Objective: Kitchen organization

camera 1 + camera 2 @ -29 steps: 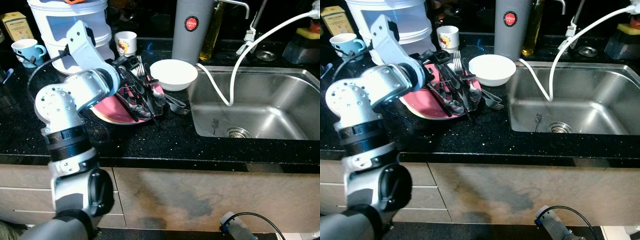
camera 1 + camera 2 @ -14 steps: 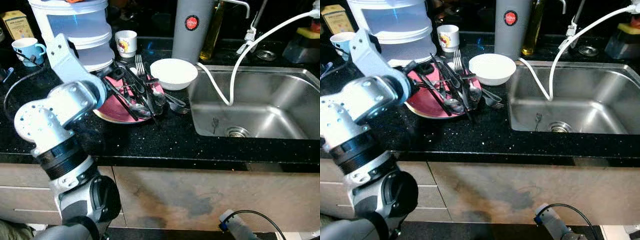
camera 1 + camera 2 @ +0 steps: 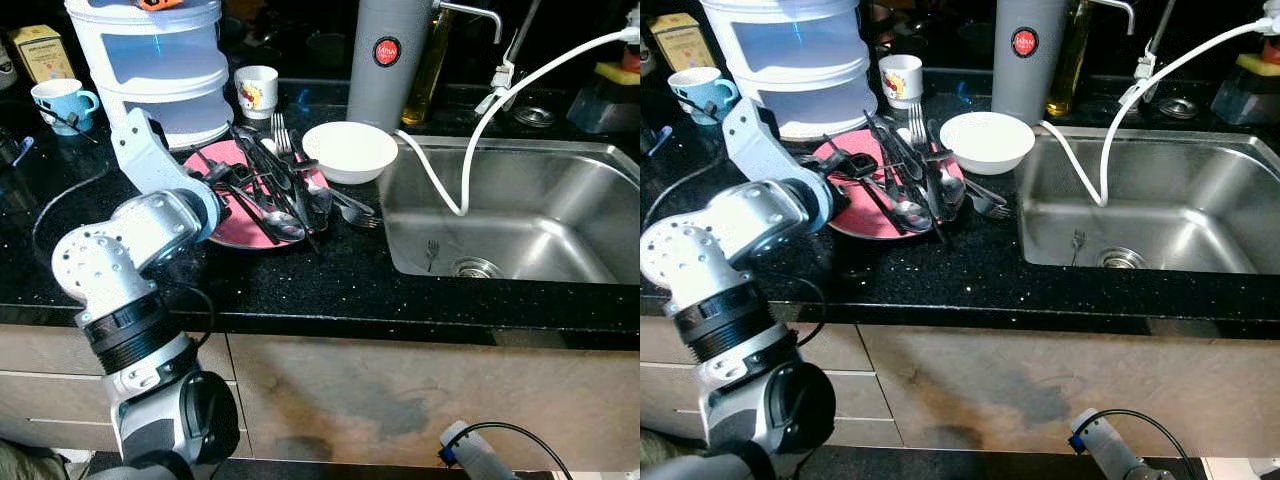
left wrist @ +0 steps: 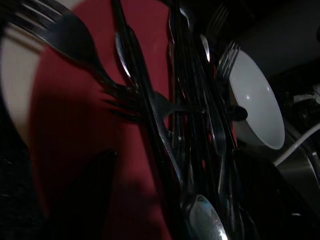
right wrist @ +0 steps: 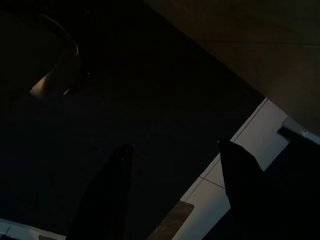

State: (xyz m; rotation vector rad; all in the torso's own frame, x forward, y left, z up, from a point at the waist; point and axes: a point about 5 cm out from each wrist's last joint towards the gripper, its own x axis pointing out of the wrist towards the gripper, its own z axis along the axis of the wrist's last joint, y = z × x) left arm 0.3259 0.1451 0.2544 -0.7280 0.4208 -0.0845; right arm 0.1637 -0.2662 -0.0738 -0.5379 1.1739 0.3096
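The left arm (image 3: 120,260) bends up from below the counter edge, and the left gripper (image 3: 845,168) reaches over the near-left rim of the pink plate (image 3: 238,226) on the black countertop (image 3: 300,280). Whether its fingers are parted or closed I cannot tell — in the left wrist view one dark finger (image 4: 82,195) shows low over the red plate surface, and the other is lost in shadow.

The plate carries a loose heap of cutlery (image 3: 275,185): forks, spoons and dark-handled pieces crossing one another, several pointing toward the back of the counter. A few forks (image 3: 355,212) spill off the plate's right side, toward the sink.

Just behind and to the right of the plate sits a white bowl (image 3: 350,150), touching the cutlery pile. The steel sink (image 3: 520,215) lies to the right, with a white hose (image 3: 470,130) looping into it.

Farther back stand a white stacked container (image 3: 160,70), a small printed cup (image 3: 258,88), a blue mug (image 3: 58,102) at far left, and a tall grey flask (image 3: 388,60).

The right gripper (image 5: 175,195) hangs idle in the dark — its two fingers stand clearly apart.
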